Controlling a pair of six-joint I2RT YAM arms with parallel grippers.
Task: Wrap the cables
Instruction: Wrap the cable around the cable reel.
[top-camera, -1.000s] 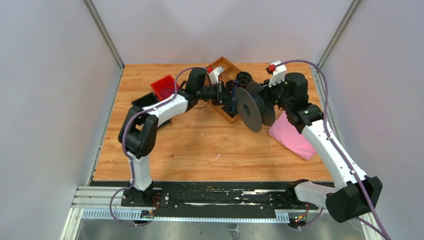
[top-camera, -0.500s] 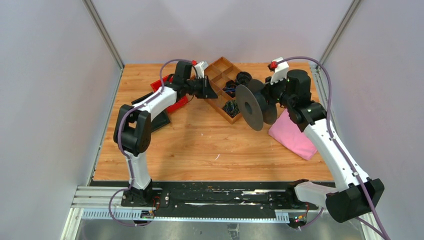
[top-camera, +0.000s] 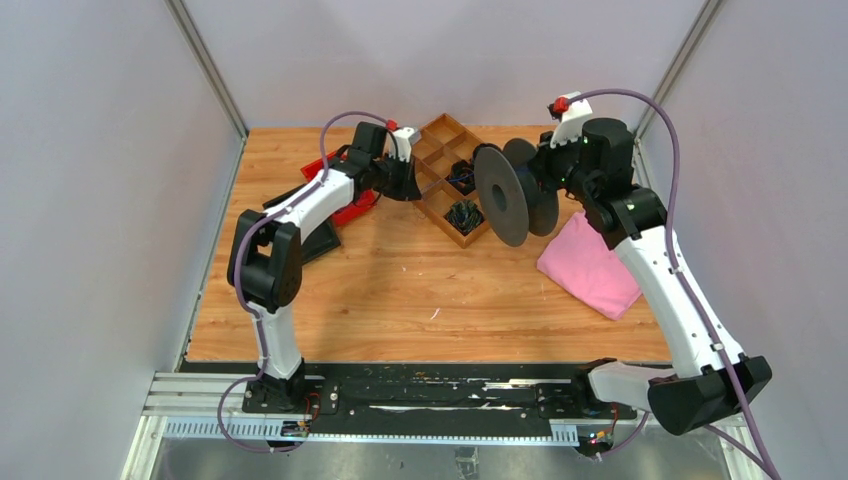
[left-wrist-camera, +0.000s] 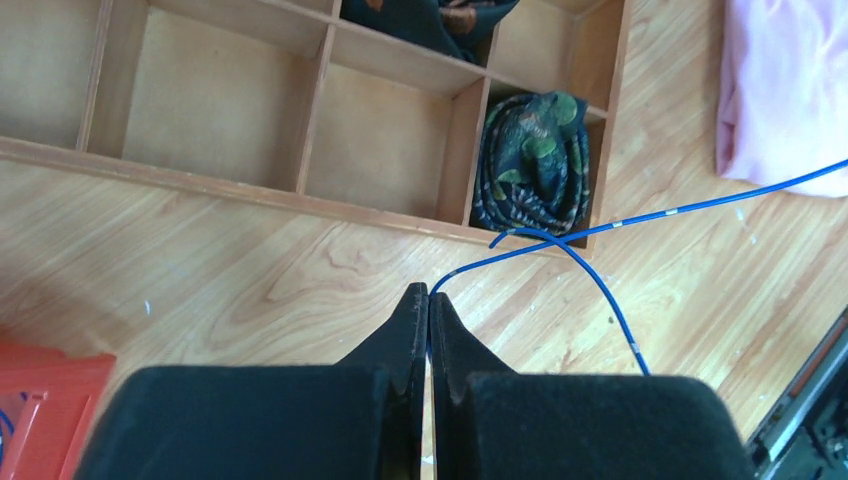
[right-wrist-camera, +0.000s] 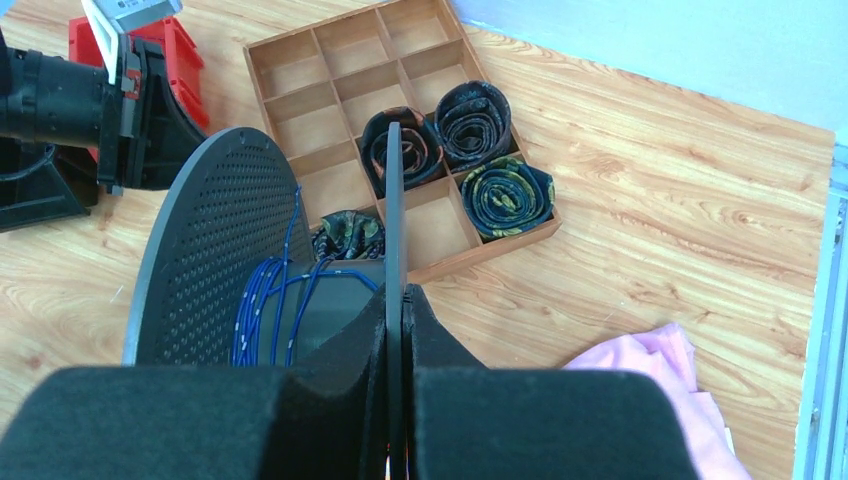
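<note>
The cable (left-wrist-camera: 562, 238) is a thin blue wire with small white marks. My left gripper (left-wrist-camera: 429, 290) is shut on one end of it, low over the wood just in front of the wooden tray (left-wrist-camera: 250, 190). The wire loops and runs off to the right. My right gripper (right-wrist-camera: 397, 290) is shut on the thin flange of the dark grey perforated spool (right-wrist-camera: 220, 240), which carries several blue windings (right-wrist-camera: 262, 310). In the top view the left gripper (top-camera: 412, 180) is left of the tray (top-camera: 440, 135) and the right gripper (top-camera: 545, 175) holds the spool (top-camera: 500, 195) upright above the tray's right side.
Dark coiled bundles with green and yellow tints (left-wrist-camera: 535, 165) (right-wrist-camera: 505, 195) fill some tray compartments. A pink cloth (top-camera: 590, 270) lies at the right. A red bin (top-camera: 345, 208) and a black bin (top-camera: 320, 240) sit by the left arm.
My left gripper has drawn back left from over the tray to its left side. My right gripper has raised the spool and moved it slightly toward the back.
</note>
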